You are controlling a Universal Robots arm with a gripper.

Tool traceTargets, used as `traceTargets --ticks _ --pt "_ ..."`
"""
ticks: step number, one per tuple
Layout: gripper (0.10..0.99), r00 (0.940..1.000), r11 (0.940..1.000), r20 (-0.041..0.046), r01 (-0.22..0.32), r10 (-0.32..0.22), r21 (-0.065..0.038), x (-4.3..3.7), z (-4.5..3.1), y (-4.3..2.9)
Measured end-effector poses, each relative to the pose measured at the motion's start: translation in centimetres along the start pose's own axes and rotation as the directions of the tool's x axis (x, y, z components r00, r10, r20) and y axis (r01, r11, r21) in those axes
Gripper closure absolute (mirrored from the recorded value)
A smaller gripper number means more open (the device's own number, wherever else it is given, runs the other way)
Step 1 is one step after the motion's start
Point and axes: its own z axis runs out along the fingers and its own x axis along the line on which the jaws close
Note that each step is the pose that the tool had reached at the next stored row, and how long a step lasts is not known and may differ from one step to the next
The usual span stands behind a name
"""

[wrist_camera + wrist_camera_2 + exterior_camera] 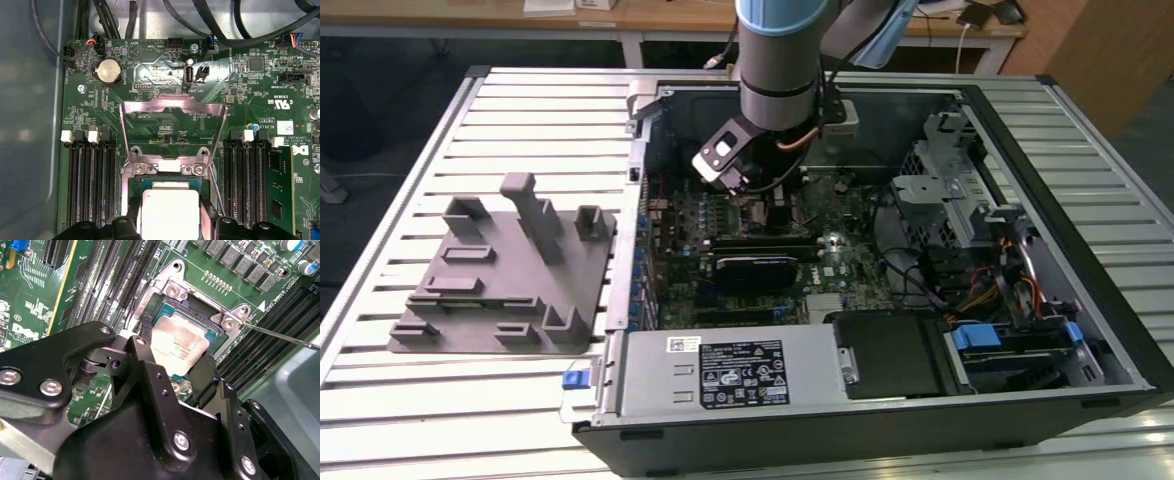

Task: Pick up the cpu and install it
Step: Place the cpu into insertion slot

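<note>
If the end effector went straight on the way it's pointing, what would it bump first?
Most likely the cpu, right beneath the end effector at the open socket; the gap between them is unclear.

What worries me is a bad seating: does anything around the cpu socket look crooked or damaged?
Nothing stands out. The cpu, held by the gripper, lies square to the socket in both wrist views, and the load plate is swung open. Pins are hidden.

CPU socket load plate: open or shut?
Open. The load plate lies flipped back off the socket, with the cpu over the uncovered opening.
</note>
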Motion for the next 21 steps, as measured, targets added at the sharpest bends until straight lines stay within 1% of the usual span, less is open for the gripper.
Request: traceTargets --ticks 7,8,12,20,21 --pt "0.537 1.0000 1.0000 -0.0007 0.000 0.000 0.000 0.01 0.06 0.00" --pt "0.475 1.0000 1.0000 -0.0006 0.000 0.000 0.000 0.01 0.06 0.00" --pt "0.475 1.0000 1.0000 -0.0001 0.000 0.000 0.000 0.00 -0.01 0.00" --pt "0.475 1.0000 1.0000 -0.0003 0.000 0.000 0.000 0.05 -1.28 0.09" --pt "0.475 1.0000 1.0000 -0.0004 0.000 0.000 0.000 0.05 -1.31 0.09"
